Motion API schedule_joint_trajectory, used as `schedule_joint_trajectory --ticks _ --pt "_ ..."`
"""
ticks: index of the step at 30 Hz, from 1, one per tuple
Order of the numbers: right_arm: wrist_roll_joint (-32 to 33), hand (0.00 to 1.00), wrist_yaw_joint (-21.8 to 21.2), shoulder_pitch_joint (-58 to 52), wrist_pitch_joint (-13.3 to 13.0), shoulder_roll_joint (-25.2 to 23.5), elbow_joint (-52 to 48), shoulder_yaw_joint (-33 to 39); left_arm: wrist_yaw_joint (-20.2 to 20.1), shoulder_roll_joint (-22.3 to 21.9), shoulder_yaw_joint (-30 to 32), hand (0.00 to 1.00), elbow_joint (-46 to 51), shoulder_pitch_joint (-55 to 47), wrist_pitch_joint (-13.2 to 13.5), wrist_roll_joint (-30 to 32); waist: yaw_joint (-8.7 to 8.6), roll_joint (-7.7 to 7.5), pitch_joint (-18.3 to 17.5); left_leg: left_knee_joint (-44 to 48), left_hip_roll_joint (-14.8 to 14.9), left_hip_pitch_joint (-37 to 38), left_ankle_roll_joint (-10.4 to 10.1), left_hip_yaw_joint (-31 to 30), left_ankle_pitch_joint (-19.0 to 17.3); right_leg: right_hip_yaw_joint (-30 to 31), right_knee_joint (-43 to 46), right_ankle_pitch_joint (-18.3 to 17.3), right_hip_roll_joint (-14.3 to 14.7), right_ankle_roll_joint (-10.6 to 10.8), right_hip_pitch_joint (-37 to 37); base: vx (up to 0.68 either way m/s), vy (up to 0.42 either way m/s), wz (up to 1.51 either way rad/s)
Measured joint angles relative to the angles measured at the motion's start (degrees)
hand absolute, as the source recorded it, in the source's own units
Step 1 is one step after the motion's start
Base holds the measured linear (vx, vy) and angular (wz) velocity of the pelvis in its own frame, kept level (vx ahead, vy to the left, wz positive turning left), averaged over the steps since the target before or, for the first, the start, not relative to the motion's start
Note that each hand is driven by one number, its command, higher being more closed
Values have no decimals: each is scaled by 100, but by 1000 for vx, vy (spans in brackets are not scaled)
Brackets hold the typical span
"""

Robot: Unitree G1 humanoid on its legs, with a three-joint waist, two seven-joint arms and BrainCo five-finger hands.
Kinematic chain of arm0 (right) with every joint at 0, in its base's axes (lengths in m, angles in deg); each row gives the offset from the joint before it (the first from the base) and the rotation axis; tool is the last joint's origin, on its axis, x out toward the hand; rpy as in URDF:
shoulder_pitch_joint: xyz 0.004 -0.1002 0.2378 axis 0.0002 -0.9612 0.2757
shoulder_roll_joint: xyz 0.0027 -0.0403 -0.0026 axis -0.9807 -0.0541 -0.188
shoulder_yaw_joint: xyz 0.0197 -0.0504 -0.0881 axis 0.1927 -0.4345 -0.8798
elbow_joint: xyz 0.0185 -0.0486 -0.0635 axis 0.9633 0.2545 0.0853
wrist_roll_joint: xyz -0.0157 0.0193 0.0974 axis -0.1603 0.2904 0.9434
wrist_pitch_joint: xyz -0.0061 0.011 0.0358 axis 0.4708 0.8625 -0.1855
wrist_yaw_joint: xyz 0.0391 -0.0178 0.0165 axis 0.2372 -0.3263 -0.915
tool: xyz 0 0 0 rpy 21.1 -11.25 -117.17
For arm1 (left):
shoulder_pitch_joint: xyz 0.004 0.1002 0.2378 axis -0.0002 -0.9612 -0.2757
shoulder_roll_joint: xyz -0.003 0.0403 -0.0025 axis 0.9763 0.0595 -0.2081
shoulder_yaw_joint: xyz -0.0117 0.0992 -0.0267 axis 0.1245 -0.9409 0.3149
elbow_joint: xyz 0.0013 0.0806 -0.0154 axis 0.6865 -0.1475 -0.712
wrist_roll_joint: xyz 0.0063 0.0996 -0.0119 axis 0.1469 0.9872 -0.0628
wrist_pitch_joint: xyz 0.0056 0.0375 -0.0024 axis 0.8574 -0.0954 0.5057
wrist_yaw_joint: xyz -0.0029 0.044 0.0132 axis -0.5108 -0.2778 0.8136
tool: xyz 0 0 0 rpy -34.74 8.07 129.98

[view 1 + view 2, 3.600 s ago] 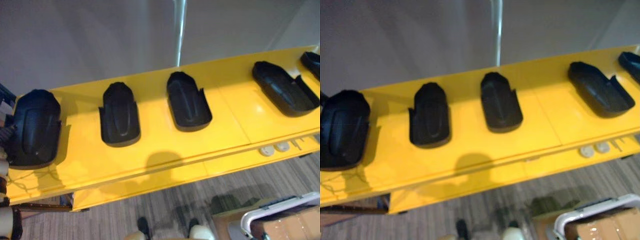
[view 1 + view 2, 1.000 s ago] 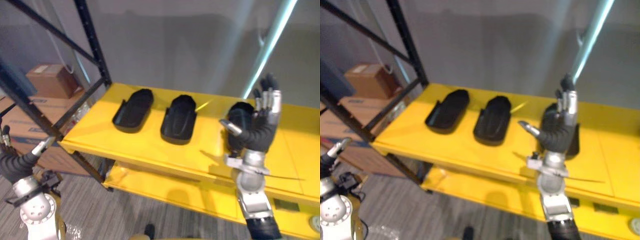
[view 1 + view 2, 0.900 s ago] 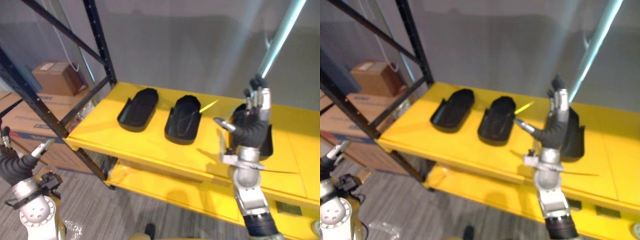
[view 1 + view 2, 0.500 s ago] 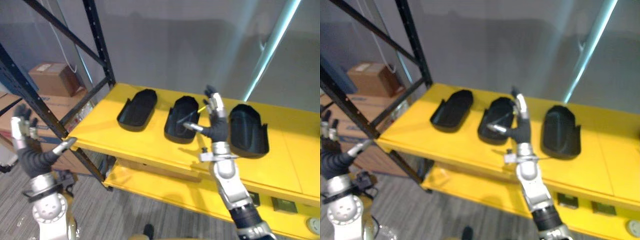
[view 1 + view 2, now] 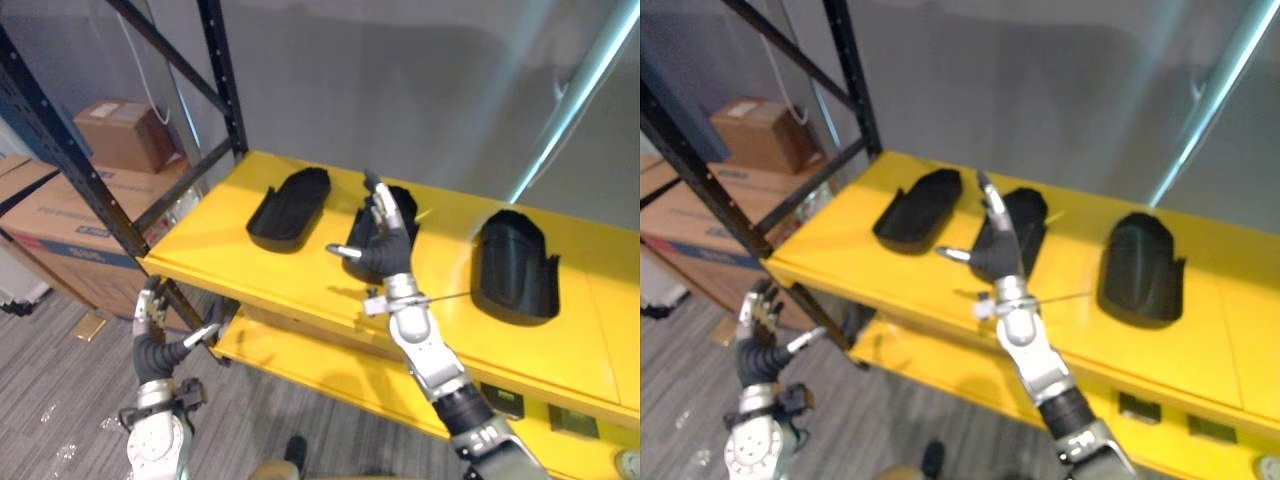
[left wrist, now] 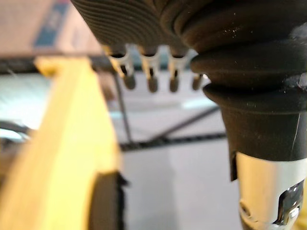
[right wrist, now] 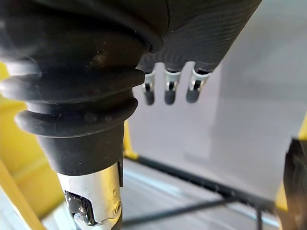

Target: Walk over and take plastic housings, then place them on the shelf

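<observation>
Nearest to us, in the lower left of the frame, our left hand (image 5: 150, 325) hangs low over the grey carpeted floor (image 5: 60, 410), just before the corner of the rack. Its fingers (image 6: 152, 80) are loosely spread and hold nothing. Further in, at the middle of the frame, our right hand (image 5: 378, 245) stands upright above the front part of the yellow shelf (image 5: 250, 262). The fingers (image 7: 167, 92) of this hand are straight and wide, the thumb sticks out toward the frame's left, and the hand is empty as well. Under that shelf we see a lower yellow board (image 5: 320, 365). Three black plastic housings lie on the shelf in a row, well apart from one another. The left housing (image 5: 290, 196) is at the upper middle-left, and the middle housing (image 5: 1028, 222) sits right behind our right hand, partly covered by it. The right housing (image 5: 515, 268) lies toward the right edge. We cannot tell whether the raised hand touches the middle one. A black rack post (image 5: 228, 90) rises at the shelf's far left corner. Beyond it, in the upper left of the frame, a small cardboard box (image 5: 118, 135) sits on top of a larger cardboard box (image 5: 60, 225). A grey wall (image 5: 420, 90) closes the scene behind the shelf.
</observation>
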Motion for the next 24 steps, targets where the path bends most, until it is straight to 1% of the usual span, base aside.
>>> schedule_joint_trajectory --ticks 1,2,4,5,7,9,10,11,12,13,15,16,17,18,19,20,21,23,24 --pt "100 0 -87 -326 -119 76 -265 174 -11 44 21 0 85 9 26 -46 -42 -2 -1 0 9 16 0 85 0 97 5 2 -15 2 -39 -7 31 -26" --pt "189 0 -158 -504 -181 118 -407 282 0 93 24 0 118 16 31 -52 -113 -2 -1 0 6 15 4 97 -3 109 7 10 -18 14 -38 16 25 -24" --pt "434 0 -394 -1005 -394 201 -749 710 61 295 69 0 144 73 22 -86 -265 -10 -1 1 23 17 16 226 -12 247 16 40 -22 44 -113 22 12 -29" --pt "508 0 -478 -1195 -425 195 -877 883 109 332 118 0 143 95 0 -165 -294 -7 2 1 47 19 20 318 -18 310 10 72 -19 57 -140 14 6 -47" --pt "712 0 -632 -1791 -549 156 -1143 1178 378 309 250 0 142 191 -61 -224 -469 -15 4 2 87 23 2 444 -35 450 -2 101 0 56 -215 19 -7 -36" --pt "724 0 -659 -2303 -583 -25 -1249 1352 553 179 308 0 143 167 -62 -248 -536 -19 12 1 119 93 -20 567 -69 575 -7 104 14 51 -220 20 -14 -29" --pt "656 0 -604 -2468 -582 -122 -1260 1389 626 112 321 0 144 118 -61 -262 -565 -20 12 1 131 118 -28 604 -87 610 -9 103 20 49 -216 28 -21 -37" --pt "526 0 -446 -2793 -581 -303 -1278 1435 714 -49 347 0 148 21 -61 -266 -604 -20 14 1 156 168 -36 674 -111 695 -9 98 37 42 -216 25 -28 -33" --pt "367 0 -163 -3082 -552 -442 -1277 1531 728 -191 346 0 149 -84 -61 -286 -624 -19 17 1 177 202 -52 726 -132 750 -15 98 50 42 -214 20 -29 -25" --pt "342 0 7 -3215 -542 -504 -1276 1620 725 -262 346 0 153 -129 -60 -303 -649 -19 18 1 179 205 -54 725 -134 749 -17 96 54 39 -215 7 -21 -12" --pt "325 0 686 -3512 -422 -684 -1144 2176 719 -414 344 0 259 -364 -57 -482 -764 -18 19 1 191 213 -57 743 -138 769 -23 94 65 36 -218 -1 -5 -2" --pt "322 0 837 -3559 -421 -717 -1050 2324 717 -430 346 0 276 -403 -53 -492 -771 -18 19 2 194 222 -59 761 -142 785 -22 94 66 36 -218 2 -4 -15" --pt "350 0 1088 -3617 -409 -771 -797 2587 715 -459 345 0 313 -466 -45 -499 -782 -23 22 2 205 264 -61 828 -164 855 -16 95 68 37 -215 7 4 -27" --pt "402 0 1268 -3681 -337 -807 -511 2783 710 -477 341 0 357 -511 -32 -503 -787 -18 38 1 215 324 -69 895 -193 919 -15 99 70 38 -195 7 4 -25" --pt "398 0 1350 -3683 -331 -818 -346 2858 702 -470 338 0 369 -509 -22 -503 -810 -8 43 1 214 337 -69 893 -194 918 -13 99 69 38 -183 4 3 -15" --pt "388 0 1436 -3711 -327 -825 -70 2947 690 -466 339 0 377 -498 -12 -504 -871 8 54 1 216 346 -84 897 -213 921 -13 99 70 38 -177 -8 1 -3" --pt "382 0 1450 -3712 -294 -824 329 3028 628 -461 334 0 377 -495 -12 -505 -913 44 77 0 221 362 -62 916 -233 944 -12 98 71 39 -177 -17 6 -11" --pt "384 0 1416 -3765 -162 -832 1049 3155 496 -400 240 0 377 -486 -20 -513 -921 118 106 0 237 397 -65 1011 -270 1056 -21 95 76 41 -198 -16 12 -20" --pt "382 0 1365 -3809 -113 -832 1214 3176 442 -344 207 0 377 -478 -30 -545 -930 146 106 0 237 391 -65 1006 -270 1056 -21 95 77 42 -198 10 6 -11"
